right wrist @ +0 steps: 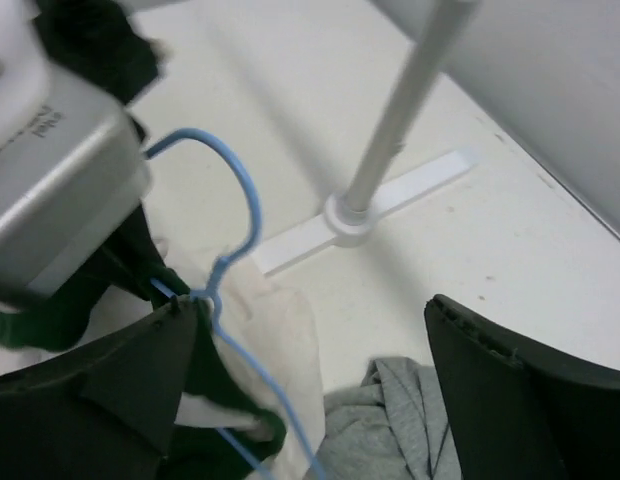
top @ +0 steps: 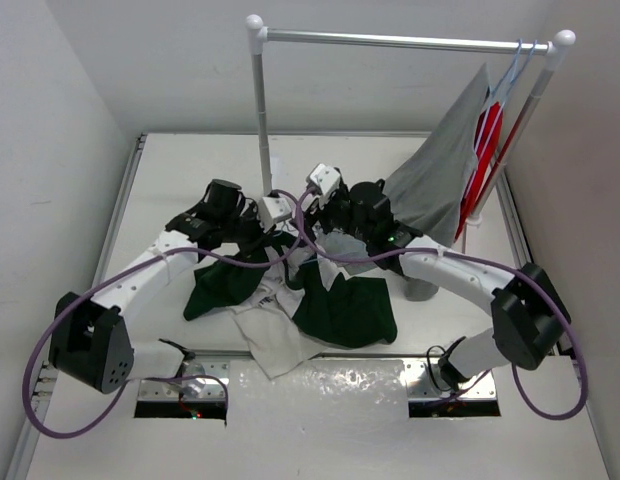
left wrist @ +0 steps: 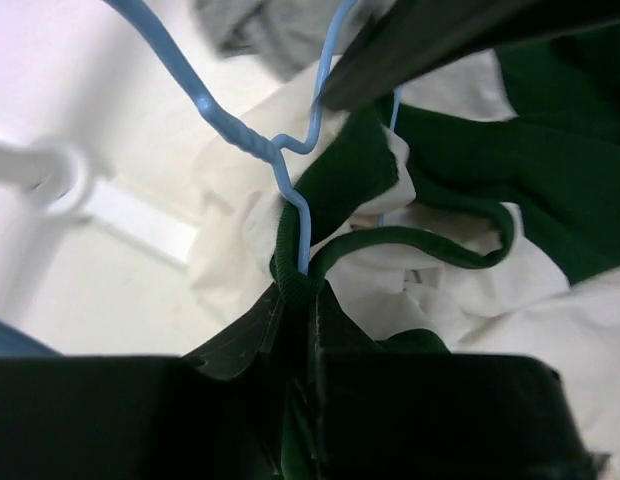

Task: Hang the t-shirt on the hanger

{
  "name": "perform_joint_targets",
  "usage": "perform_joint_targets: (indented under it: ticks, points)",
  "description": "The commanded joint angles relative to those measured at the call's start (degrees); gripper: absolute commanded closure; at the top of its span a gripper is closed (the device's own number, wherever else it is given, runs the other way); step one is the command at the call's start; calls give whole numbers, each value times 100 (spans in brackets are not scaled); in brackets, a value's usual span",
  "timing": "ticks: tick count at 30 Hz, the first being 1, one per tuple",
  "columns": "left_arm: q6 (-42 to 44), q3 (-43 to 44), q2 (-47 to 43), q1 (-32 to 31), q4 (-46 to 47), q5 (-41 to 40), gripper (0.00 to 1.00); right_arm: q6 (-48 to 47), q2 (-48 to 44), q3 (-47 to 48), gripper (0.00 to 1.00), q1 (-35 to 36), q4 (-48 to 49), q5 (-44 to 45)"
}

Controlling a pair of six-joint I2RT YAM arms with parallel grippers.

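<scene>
Blue wire hanger [left wrist: 245, 140] pokes through the t-shirt [left wrist: 560, 170] collar [left wrist: 410, 240]. Left fingers [left wrist: 340, 330] clamp that collar; right fingers [right wrist: 530, 400], at their one to two o'clock, gape open. Unsupported, the hanger may slip out.

t-shirt [top: 345, 310]: white body, dark green sleeves, dark green collar rib. hanger [left wrist: 205, 103]: light blue wire. My fingers [right wrist: 520, 400]: black. Hanging shirt [top: 440, 180]: plain grey; garment [top: 485, 150] behind it: red. My cables [top: 28, 375]: purple. Rack [top: 260, 100], table [top: 190, 170]: white.
</scene>
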Motion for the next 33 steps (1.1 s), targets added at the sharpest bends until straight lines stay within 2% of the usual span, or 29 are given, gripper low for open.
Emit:
perform_joint_targets:
  ticks: [1,3,5,8,12,13,14,16,18,26,33]
  points:
    - [-779,3,-350,57,535,-971,100,781,-403,106,5,-28,-204,935]
    - [-1026,21,-350,92,536,-1253,100,1282,-736,-69,3,-28,-221,1609]
    - [-1158,21,-341,136,588,-1402,100,1642,-896,-297,3,-28,-186,1850]
    - [-1255,91,-359,285,589,-1142,100,2073,-1002,-526,8,-28,-274,2210]
    - [-1483,197,-306,338,650,-1148,100,2794,-967,-1132,35,-28,278,2124]
    - [-1527,214,-289,347,728,-1253,100,2961,-897,-1438,52,-10,515,1914]
    - [-1623,232,-245,356,773,-1515,100,3337,-818,-1528,59,-19,987,1756]
    - [-1659,249,-227,356,834,-1684,100,3760,-634,-1582,67,25,1228,1439]
    - [-1660,276,-227,356,817,-1632,100,3955,-283,-1547,65,86,1317,1341]
    - [-1607,258,-280,356,755,-1447,100,4650,1079,-1283,47,438,1791,832]
    - [-1668,197,-271,356,887,-1456,100,4870,1933,-914,42,491,1739,752]
